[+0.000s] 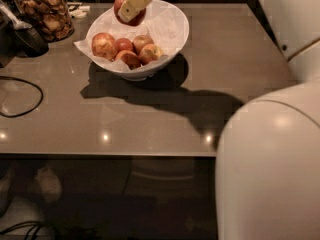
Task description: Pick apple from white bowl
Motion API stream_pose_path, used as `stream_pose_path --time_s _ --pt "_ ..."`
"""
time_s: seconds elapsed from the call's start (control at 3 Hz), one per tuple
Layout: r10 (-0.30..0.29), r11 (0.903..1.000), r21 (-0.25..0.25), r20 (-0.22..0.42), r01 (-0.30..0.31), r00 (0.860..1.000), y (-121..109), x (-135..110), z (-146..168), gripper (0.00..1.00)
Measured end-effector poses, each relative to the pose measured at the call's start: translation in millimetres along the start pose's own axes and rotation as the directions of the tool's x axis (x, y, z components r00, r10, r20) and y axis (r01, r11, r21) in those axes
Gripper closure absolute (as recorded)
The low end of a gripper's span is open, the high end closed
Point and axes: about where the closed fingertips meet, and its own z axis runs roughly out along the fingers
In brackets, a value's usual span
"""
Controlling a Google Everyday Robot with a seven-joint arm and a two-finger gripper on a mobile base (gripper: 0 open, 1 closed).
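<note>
The white bowl (172,31), lined with crinkled white paper, stands at the back left of the brown table. Several paler apples (104,45) lie in its left half. My gripper (131,8) reaches in from the top edge and is shut on the deep red apple (120,3), holding it lifted above the bowl's far rim. A yellowish finger (134,2) covers the apple's middle. The big white arm (270,169) fills the right and lower right of the view.
A glass jar of brown snacks (44,14) stands left of the bowl. A dark object (25,36) with a spoon sits beside it. A black cable (20,96) loops at the table's left edge. The table's front edge (110,155) runs across the middle.
</note>
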Motion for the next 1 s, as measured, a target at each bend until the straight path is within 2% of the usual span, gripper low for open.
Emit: stream_pose_path --time_s 0.33,0.67,1.0 --pt "-0.016 0.9999 0.002 0.033 0.016 0.999 20 3 -13 1.00" --pt "-0.063 0.9980 0.008 0.067 0.063 0.996 55 3 -24 1.00" --pt "-0.064 0.9979 0.004 0.065 0.064 0.996 58 3 -23 1.00"
